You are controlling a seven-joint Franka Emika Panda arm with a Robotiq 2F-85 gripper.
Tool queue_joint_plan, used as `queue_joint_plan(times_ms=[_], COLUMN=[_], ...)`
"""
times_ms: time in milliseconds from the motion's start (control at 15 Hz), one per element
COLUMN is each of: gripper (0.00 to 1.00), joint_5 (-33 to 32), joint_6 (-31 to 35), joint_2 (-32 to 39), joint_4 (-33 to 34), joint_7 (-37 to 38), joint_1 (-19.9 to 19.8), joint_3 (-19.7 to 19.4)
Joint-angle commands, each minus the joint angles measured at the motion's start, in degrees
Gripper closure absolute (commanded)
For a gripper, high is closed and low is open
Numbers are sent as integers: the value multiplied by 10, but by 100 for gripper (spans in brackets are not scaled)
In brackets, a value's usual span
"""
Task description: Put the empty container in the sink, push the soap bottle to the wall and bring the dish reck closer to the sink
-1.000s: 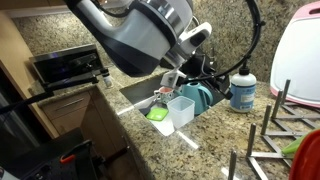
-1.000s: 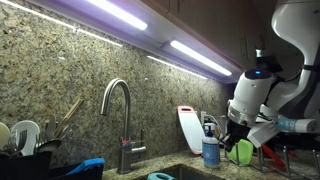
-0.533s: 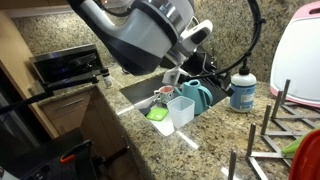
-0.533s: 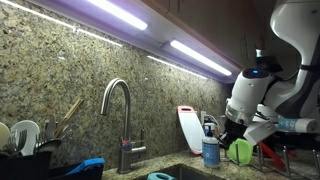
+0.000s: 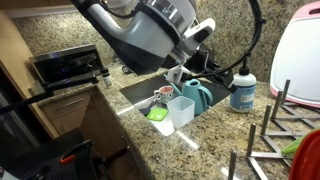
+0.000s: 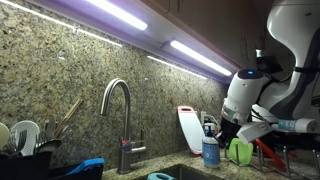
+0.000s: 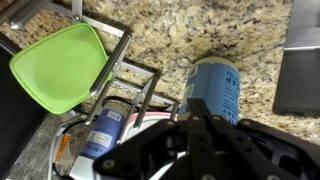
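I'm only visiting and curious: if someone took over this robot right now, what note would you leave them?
Hand: close to the soap bottle; it is shut.
Container: looks to stand in the sink, so that step seems done.
Soap bottle: on the counter beside the sink; whether it touches the wall is unclear, so it probably needs pushing.
Dish rack: apart from the sink, not yet brought closer.

Below me, bare granite counter (image 7: 170, 30) lies open past the soap bottle (image 7: 215, 92) — the dish rack (image 7: 128, 75), with a green plate (image 7: 60, 65), stands just beside it, blocking that side.
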Motion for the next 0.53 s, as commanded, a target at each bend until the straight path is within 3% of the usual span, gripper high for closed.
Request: queue_joint_plan(times_ms=[0, 467], gripper=[100, 100], joint_5=[13, 35], joint_6=[-3, -3], joint_2=[23, 40], joint_4=[31, 53], joint_7=[10, -1], joint_1=[-3, -13], joint_3=[2, 12])
